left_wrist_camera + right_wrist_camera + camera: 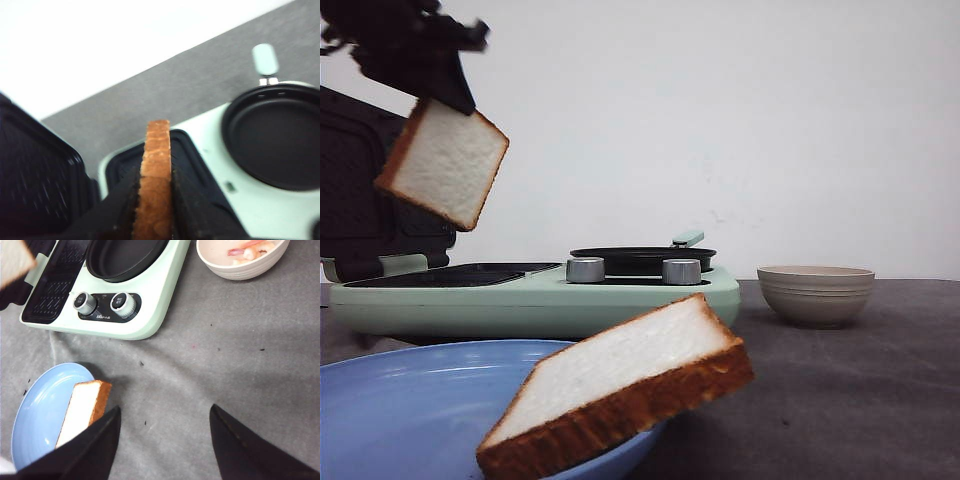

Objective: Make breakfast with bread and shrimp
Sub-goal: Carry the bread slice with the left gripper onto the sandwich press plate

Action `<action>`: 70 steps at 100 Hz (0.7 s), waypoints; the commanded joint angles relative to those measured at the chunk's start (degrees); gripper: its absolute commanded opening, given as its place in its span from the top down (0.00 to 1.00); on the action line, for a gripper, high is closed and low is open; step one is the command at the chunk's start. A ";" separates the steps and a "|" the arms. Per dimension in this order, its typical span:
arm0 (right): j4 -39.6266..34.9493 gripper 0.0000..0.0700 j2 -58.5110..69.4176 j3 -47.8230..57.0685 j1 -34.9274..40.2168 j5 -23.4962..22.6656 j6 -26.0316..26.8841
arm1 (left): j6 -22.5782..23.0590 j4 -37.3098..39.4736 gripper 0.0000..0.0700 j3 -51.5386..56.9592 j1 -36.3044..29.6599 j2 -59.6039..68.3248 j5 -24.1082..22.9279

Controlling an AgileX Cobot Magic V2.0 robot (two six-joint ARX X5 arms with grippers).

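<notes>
Left gripper [440, 95] is clamped on one bread slice [445, 162], pinching its top crust edge. Slice hangs tilted in the air, well above the open grill plate [455, 274] at the left end of the mint-green breakfast maker [535, 300]. In the left wrist view both black fingers [117, 205] press the slice's brown crust [154, 180] from either side, and the ribbed grill plate [187, 160] sits directly beyond it. The machine's raised lid [360, 190] stands upright just behind and left of the held slice.

Right gripper [165, 445] is open: jaws spread wide with nothing between them, hovering over bare grey tablecloth [210, 365] just beside the blue plate [40, 410].

Second bread slice [620, 395] rests on the blue plate [410, 400], leaning on the plate's rim with one end overhanging the edge, crust side facing the camera. In the right wrist view it lies tilted in the plate on the side nearest the right gripper.

On the breakfast maker: round black frying pan [642, 260] with a pale green handle [687, 238] sits on the right half, two silver knobs [585, 270] on the front panel.

Beige bowl [816, 294] stands on the cloth to the right of the machine, apart from it. The right wrist view shows shrimp [245, 250] inside it.
</notes>
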 commanded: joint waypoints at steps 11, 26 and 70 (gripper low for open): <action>0.22 0.50 0.20 0.90 0.17 -0.07 -0.94 | 7.28 0.68 0.99 8.76 1.01 9.33 -1.75; 0.17 0.50 0.20 0.90 0.17 0.35 -1.81 | 11.85 0.68 0.99 15.47 1.46 16.74 -4.22; 0.31 0.50 0.22 0.90 0.17 0.83 -2.19 | 18.08 2.05 0.99 23.89 1.57 29.57 -8.20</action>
